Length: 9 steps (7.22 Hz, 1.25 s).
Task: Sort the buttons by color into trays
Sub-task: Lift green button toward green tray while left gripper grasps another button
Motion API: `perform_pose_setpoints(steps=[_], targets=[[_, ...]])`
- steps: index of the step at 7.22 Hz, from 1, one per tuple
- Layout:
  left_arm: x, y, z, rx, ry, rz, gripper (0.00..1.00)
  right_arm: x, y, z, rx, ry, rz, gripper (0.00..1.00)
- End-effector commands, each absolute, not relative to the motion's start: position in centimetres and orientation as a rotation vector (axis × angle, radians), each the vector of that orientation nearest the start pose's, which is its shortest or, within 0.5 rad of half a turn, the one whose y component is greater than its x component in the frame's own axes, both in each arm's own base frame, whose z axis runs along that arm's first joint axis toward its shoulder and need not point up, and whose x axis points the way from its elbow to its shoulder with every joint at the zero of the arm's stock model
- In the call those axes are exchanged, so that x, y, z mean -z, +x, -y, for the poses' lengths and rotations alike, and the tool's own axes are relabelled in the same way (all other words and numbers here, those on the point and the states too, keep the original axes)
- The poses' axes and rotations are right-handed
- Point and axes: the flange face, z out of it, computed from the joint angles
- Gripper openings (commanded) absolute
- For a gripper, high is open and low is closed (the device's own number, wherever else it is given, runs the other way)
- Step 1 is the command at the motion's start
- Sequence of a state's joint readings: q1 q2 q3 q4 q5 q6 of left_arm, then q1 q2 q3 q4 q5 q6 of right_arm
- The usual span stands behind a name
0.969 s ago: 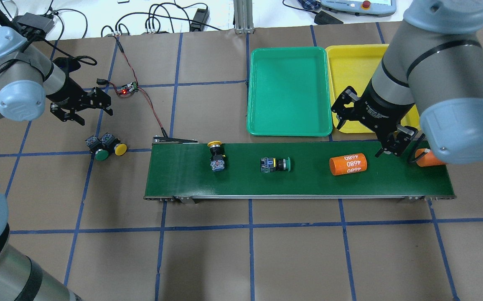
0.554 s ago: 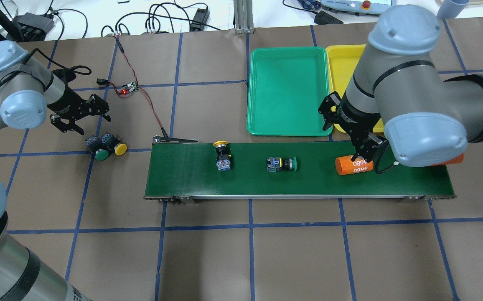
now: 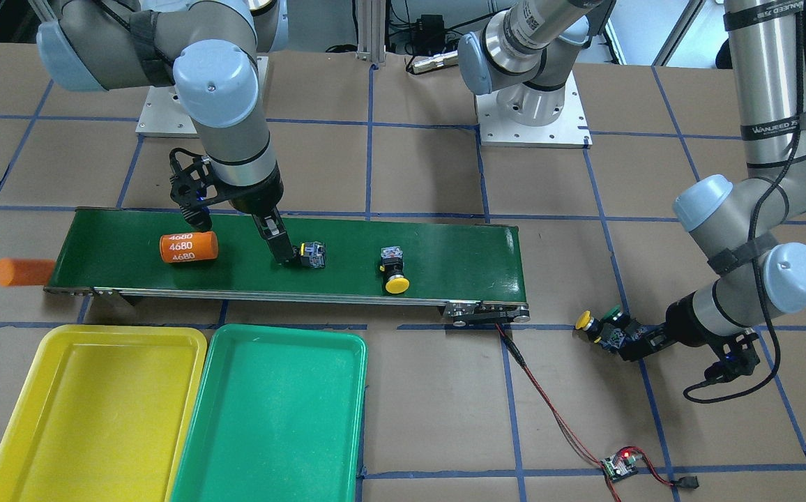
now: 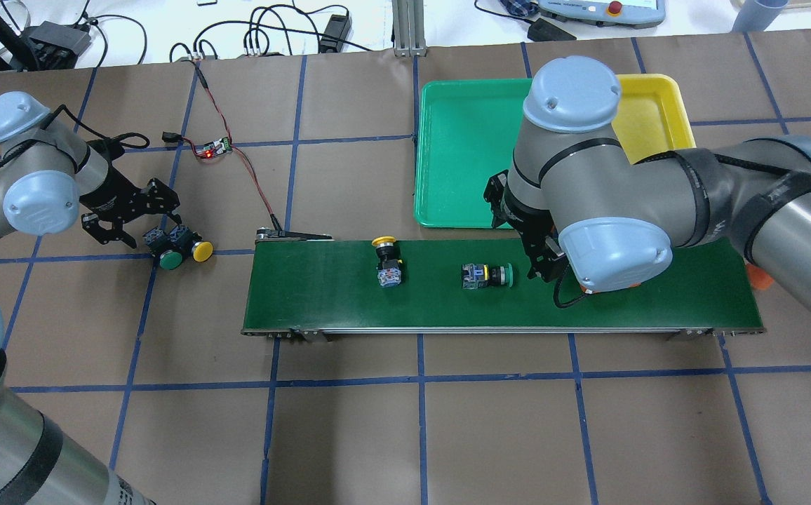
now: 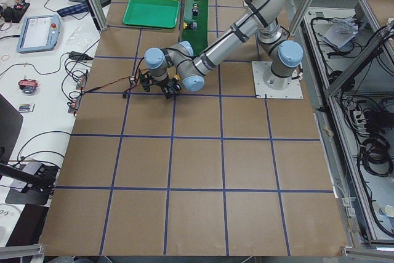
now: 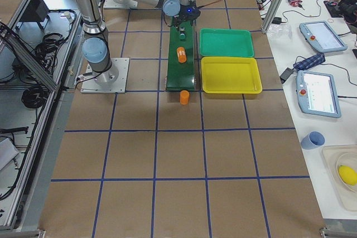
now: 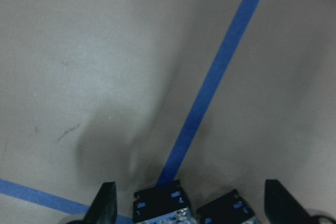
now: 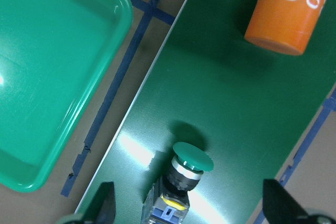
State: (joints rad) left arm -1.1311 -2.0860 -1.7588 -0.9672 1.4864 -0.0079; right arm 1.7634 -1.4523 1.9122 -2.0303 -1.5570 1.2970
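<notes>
A green button (image 4: 490,275) (image 3: 311,255) (image 8: 184,174) lies on its side on the conveyor belt (image 4: 321,294). My right gripper (image 4: 526,242) (image 8: 189,208) hangs open just above it, with the cap between the fingertips in the right wrist view. A yellow button (image 4: 386,263) (image 3: 394,272) lies further left on the belt. On the table off the belt's left end, a green button (image 4: 167,256) and a yellow button (image 4: 198,249) touch each other. My left gripper (image 4: 135,224) (image 7: 189,208) is open right behind them. The green tray (image 4: 461,154) and the yellow tray (image 4: 651,112) hold nothing.
An orange cylinder marked 4680 (image 3: 188,247) (image 8: 289,9) lies on the belt beside the right gripper. Another orange cylinder (image 3: 23,272) lies off the belt's end. A small circuit board (image 4: 212,149) with red wires sits behind the belt's left end.
My right arm swept left along the belt from the orange cylinder to the green button. The belt's items drifted right. My left gripper came down toward the pair of buttons.
</notes>
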Motion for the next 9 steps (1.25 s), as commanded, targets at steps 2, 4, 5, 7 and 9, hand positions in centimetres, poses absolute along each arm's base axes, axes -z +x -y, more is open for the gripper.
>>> perform_pose_setpoints(steps=[2,4,5,7,9], targets=[[-16.7,12.7,59.8,-0.127,-0.729,-3.142,1.0,-25.5,23.3,48.2,-0.054,1.755,-2.61,1.0],[-16.0,12.0,58.6,-0.155,-0.729,-3.147,0.98,-25.0,23.3,48.5,-0.062,1.751,-2.62,1.0],[-16.4,11.8,58.3,-0.151,-0.725,-3.145,0.9,-24.9,22.9,48.5,-0.067,1.754,-2.624,0.99],[-16.4,11.5,58.3,-0.151,-0.698,-3.158,0.59,-24.8,22.7,48.7,-0.071,1.727,-2.639,0.0],[-16.7,10.9,58.4,-0.142,-0.616,-3.166,0.0,-25.0,22.3,49.0,-0.062,1.651,-2.682,0.0]])
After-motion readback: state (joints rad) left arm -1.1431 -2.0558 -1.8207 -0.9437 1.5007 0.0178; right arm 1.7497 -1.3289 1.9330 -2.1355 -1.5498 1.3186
